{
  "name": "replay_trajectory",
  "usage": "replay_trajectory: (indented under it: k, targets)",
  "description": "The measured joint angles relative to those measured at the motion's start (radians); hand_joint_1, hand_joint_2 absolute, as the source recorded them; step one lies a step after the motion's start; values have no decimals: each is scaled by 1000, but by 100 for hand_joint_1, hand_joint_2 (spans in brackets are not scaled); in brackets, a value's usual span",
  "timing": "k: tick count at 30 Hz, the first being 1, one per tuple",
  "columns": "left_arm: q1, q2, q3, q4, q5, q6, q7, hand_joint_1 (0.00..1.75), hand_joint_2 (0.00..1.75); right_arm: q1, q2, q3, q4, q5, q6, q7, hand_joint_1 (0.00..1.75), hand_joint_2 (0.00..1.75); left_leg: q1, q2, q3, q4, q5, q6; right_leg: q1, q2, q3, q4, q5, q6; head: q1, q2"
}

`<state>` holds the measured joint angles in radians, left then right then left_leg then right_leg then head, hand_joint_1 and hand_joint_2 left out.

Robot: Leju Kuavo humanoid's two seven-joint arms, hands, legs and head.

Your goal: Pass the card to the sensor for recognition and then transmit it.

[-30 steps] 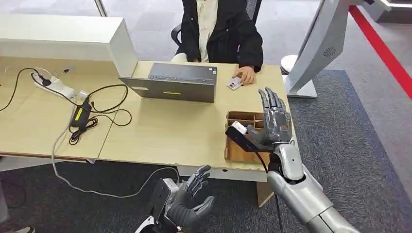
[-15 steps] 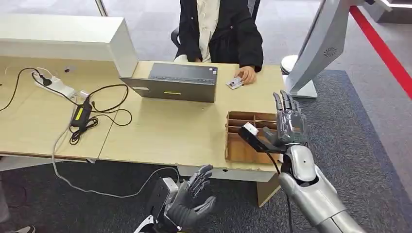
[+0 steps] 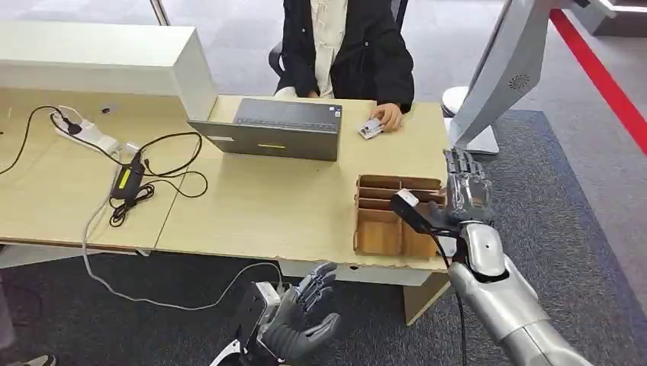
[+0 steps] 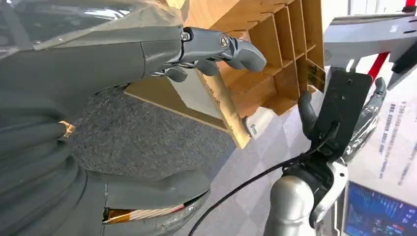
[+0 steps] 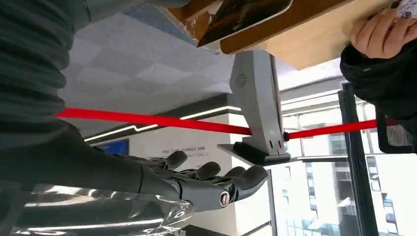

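Right hand [image 3: 464, 200] open and empty, frame right; left hand [image 3: 301, 320] wide, empty. Card [image 3: 370, 129] pickup needed next.

Bare desk [image 3: 267, 210] between laptop [image 3: 267, 137] and divider box [image 3: 385, 217] (cables [image 3: 156, 179] crowd left).

An office: a wooden desk [image 3: 252, 206] with a laptop [image 3: 268, 130], cables, grey carpet tiles and a seated person [image 3: 345, 46].

A grey laptop [image 3: 268, 131] sits on a wooden desk [image 3: 252, 202], with a power strip [image 3: 85, 133] and black cables [image 3: 149, 179] at the far left.
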<state>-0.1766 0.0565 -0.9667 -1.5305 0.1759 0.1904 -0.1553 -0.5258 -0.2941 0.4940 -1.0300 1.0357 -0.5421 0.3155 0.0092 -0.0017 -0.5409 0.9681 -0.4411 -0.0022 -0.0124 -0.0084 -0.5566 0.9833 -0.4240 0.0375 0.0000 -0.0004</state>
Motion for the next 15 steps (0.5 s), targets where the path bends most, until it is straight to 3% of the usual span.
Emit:
replay_trajectory:
  k: [15]
  targets:
    - [0,9,-2,-24,8,21,5,0,175,-47,33,6,88,-27,-9,-38,0,175,0,0,0,0,0,0,0,0,0,0,0,0,0,0]
